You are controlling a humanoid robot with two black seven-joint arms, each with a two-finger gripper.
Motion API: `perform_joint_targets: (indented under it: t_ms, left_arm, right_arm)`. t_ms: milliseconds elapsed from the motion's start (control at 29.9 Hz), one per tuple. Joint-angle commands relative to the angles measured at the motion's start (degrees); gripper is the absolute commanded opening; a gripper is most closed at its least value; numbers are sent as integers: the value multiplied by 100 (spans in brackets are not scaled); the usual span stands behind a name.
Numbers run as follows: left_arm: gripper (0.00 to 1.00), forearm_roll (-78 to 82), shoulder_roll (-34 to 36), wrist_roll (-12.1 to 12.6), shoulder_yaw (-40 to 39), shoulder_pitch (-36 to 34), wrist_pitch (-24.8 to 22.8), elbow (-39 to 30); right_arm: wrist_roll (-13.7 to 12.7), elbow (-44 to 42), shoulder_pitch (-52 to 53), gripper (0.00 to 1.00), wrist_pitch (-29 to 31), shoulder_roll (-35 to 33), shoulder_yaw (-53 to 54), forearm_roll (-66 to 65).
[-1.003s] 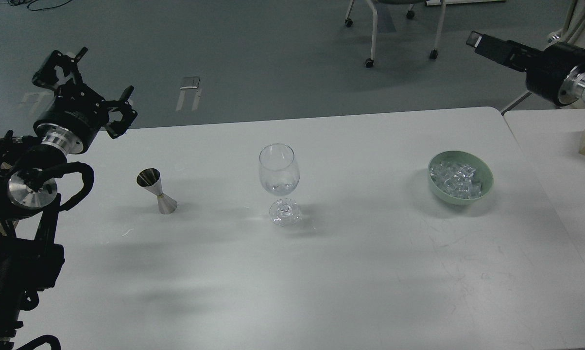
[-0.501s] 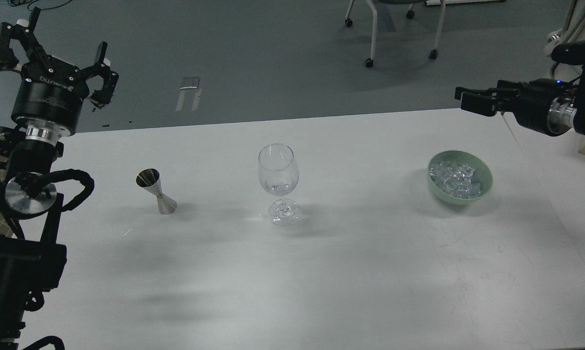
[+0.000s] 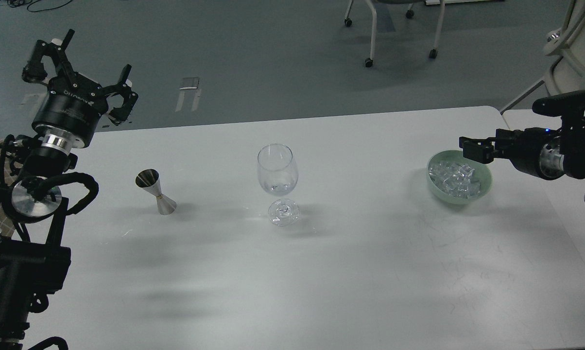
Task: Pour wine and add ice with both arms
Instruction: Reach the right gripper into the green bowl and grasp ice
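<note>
A clear stemmed wine glass (image 3: 278, 182) stands upright mid-table, with what may be a trace of clear liquid at the bottom of its bowl. A steel jigger (image 3: 156, 192) stands tilted to its left. Ice cubes (image 3: 455, 179) fill a green bowl (image 3: 484, 187) at the right. My left gripper (image 3: 78, 68) is open and empty, held high over the table's far left corner, well behind the jigger. My right gripper (image 3: 474, 148) reaches in from the right at the bowl's far rim, still well above the ice; its fingers are dark and cannot be told apart.
The white table (image 3: 321, 272) has a second table (image 3: 555, 146) butted against its right side. Chair legs on castors (image 3: 399, 34) stand on the floor behind. My left arm's joints and cables (image 3: 35, 194) fill the left edge.
My right gripper has come down and inward from high at the right to well above the ice bowl's rim. My left gripper swung up and left, then back right and lower, staying open.
</note>
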Motion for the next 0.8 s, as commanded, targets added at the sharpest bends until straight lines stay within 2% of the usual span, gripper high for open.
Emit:
perform_joint_targets:
  t_ms: [0,100,167,434,568,769]
  left_arm:
    - [98,0,-32,-5,0,3,5,9]
    - [98,0,-23,-5,0,-14,5,9]
    - [98,0,3,-5,0,-40,-4,9]
    - [98,0,56,-5,-35,-67,-48,9]
    - [98,0,73,4,-53,-58,-65,9]
    - [98,0,144,4,-44,-14,-83,9]
  right_arm:
    - [-20,-53,-2,85,1,33,-165,-63]
    - [-81,-123,-2,79,1,191,-253,-177]
    - [-186,-141,-2,70,1,323,-262,-405]
    - [-266,-141,-2,69,1,411,-271,-476]
    - [-415,-141,-11,69,1,411,-271,-520]
    - [-424,-211,-90,67,36,508,-280,-520]
